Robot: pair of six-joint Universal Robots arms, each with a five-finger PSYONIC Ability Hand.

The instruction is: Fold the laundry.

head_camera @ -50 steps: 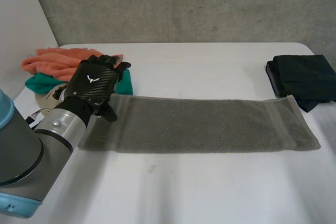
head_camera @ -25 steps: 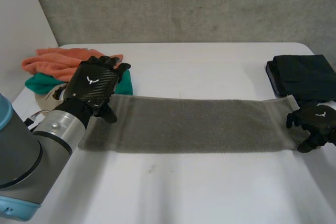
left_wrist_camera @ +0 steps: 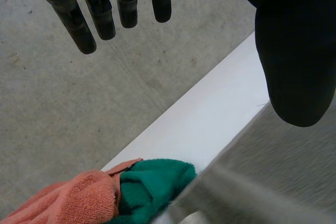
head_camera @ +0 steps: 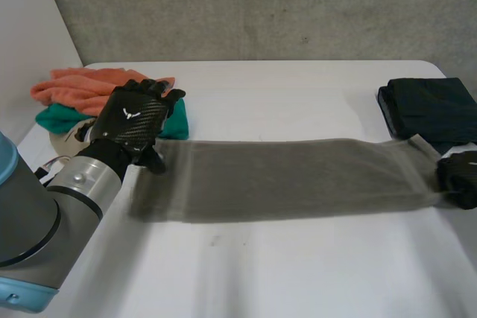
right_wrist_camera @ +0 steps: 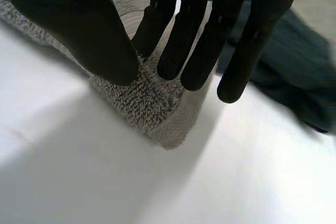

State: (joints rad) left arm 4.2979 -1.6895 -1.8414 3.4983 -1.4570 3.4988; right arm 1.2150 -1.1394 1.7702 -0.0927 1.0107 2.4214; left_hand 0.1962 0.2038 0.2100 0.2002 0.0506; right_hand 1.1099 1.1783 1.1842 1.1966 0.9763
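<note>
A long grey towel (head_camera: 283,180) lies stretched across the white table (head_camera: 298,273). My right hand (head_camera: 460,176) is at its right end, near the front corner. In the right wrist view the thumb and fingers (right_wrist_camera: 178,35) pinch that corner of the towel (right_wrist_camera: 147,103) and lift it a little. My left hand (head_camera: 134,121) hovers above the towel's left end with straight, spread fingers (left_wrist_camera: 100,14), touching nothing. The towel's left edge (left_wrist_camera: 273,166) lies below its thumb.
A pile of orange cloth (head_camera: 82,87) and green cloth (head_camera: 59,118) sits at the table's left, just beyond my left hand. A folded dark cloth (head_camera: 428,106) lies at the right, close behind my right hand. The table's front half is bare.
My right hand came in at the towel's right end and closed on its corner. The towel has slid to the right and bunched a little. The left hand stayed put.
</note>
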